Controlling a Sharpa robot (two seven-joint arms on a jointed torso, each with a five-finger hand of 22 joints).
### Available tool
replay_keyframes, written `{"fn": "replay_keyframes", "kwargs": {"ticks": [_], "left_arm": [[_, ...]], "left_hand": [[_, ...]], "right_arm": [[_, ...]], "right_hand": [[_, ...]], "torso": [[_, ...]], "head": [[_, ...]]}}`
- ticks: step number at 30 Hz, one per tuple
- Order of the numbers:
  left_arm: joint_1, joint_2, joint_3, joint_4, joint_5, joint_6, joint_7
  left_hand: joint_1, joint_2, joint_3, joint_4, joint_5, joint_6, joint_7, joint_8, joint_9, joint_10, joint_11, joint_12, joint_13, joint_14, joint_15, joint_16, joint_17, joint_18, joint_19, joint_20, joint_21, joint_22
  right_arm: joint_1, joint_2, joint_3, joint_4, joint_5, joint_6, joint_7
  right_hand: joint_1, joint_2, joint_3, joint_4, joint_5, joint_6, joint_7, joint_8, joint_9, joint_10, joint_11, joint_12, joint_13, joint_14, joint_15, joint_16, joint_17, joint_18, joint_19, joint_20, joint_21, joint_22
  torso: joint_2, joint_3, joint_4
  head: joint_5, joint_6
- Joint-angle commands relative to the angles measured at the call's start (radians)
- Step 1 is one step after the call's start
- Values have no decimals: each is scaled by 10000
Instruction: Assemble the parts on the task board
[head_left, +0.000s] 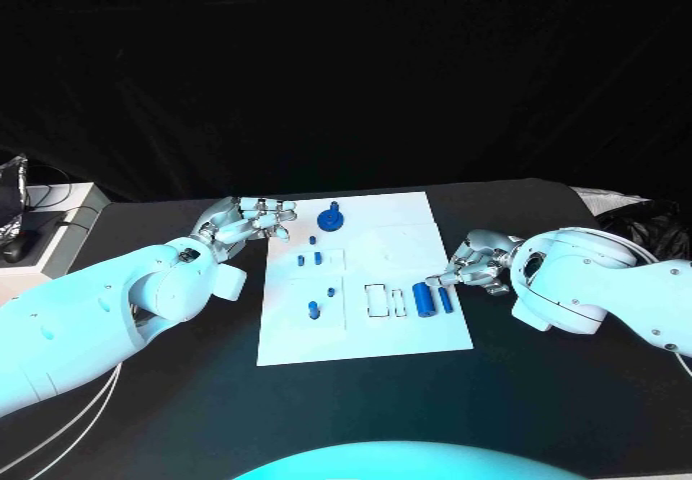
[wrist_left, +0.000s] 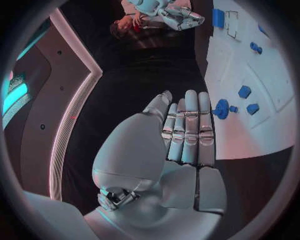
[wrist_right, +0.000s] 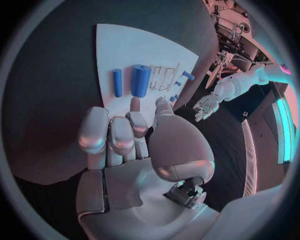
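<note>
The white task board (head_left: 411, 340) lies mid-table. On it are a round blue part (head_left: 333, 218) at the far end, several small blue pegs (head_left: 315, 309) on the left half, and a thick blue cylinder (head_left: 423, 298) beside a thin one (head_left: 446, 299) near the right edge. My left hand (head_left: 253, 222) hovers at the board's far left edge, fingers straight and together, holding nothing; the left wrist view shows this hand (wrist_left: 184, 135) just short of the round part (wrist_left: 220, 108). My right hand (head_left: 473, 265) sits at the right edge, fingertips close to the thin cylinder (wrist_right: 117, 82), empty.
A pale box (head_left: 58, 215) with dark items stands off the table's left side. A dark crumpled bag (head_left: 642, 215) lies at the far right. White outlined slots (head_left: 376, 300) are left of the thick cylinder. Cables (head_left: 72, 410) hang under my left arm.
</note>
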Motion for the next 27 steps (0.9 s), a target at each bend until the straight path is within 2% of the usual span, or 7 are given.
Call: {"fn": "replay_keyframes", "kwargs": {"ticks": [1,6,7,8,12,19,27], "left_arm": [[-17,-9,9,75,221,209,128],[-21,-25,10,96,293,235,116],[-21,-27,10,100,299,237,116],[-22,-27,10,102,305,238,116],[-23,-22,10,100,318,241,119],[-24,-10,10,89,324,252,117],[-24,-2,10,83,325,265,119]], "left_hand": [[-56,-7,75,42,76,-23,2,23,13,-88,24,-69,-10,12,6,-36,12,-44,88,-12,-61,14],[-153,-141,414,59,67,-18,-2,27,15,-107,26,-73,-8,0,10,-20,21,-46,56,-10,-49,114],[-175,-160,438,70,64,-18,0,27,15,-107,29,-70,-8,-2,13,-18,21,-45,60,-7,-57,115],[-209,-173,448,90,57,-21,8,26,14,-108,34,-68,-9,0,17,-15,22,-46,63,-4,-63,114],[-232,-195,474,107,51,-17,-2,29,16,-113,31,-62,-7,3,17,-10,23,-43,77,1,-86,101],[-232,-195,474,107,51,-17,-2,29,16,-113,31,-62,-7,3,17,-10,23,-43,77,1,-86,101],[-284,-232,535,158,42,-33,3,28,15,-135,37,-46,-7,-1,22,-6,21,-43,114,11,-158,64]], "right_arm": [[-19,88,-7,61,-605,648,-768],[-37,296,-39,-38,-820,828,-863],[-46,331,-46,-60,-843,865,-872],[-61,372,-53,-87,-866,904,-882],[-138,533,-73,-196,-918,982,-903],[-237,792,-96,-345,-1111,1040,-909],[-390,1076,-128,-602,-1456,1128,-918]], "right_hand": [[-207,73,-62,200,104,55,-32,22,254,103,11,-62,172,76,-4,43,76,-132,608,31,101,1321],[-317,221,-210,-19,245,12,-44,-109,848,150,20,-162,339,86,-3,35,228,-145,591,36,167,1337],[-319,219,-211,-18,253,9,-43,-108,846,149,19,-164,339,87,-4,33,227,-143,591,34,165,1335],[-324,212,-214,-14,278,-1,-37,-103,839,147,15,-170,340,90,-7,29,224,-139,592,26,158,1327],[-362,137,-230,-16,628,-12,-34,-90,818,141,18,-176,349,96,-5,25,232,-142,591,29,175,1330],[-384,109,-232,-9,645,-4,-41,-70,827,134,15,-191,352,97,-7,27,249,-144,589,28,182,1332],[-521,-112,-119,46,696,-7,-55,-36,978,128,7,-209,361,101,-14,16,282,-153,585,20,201,1337]], "torso": [[7,-6,3],[3,-15,10],[3,-22,10],[12,-6,8],[15,-5,9],[19,6,9],[26,14,7]], "head": [[-30,-24],[-21,-71],[-2,-81],[18,-103],[24,-135],[-12,-149],[-16,-166]]}}
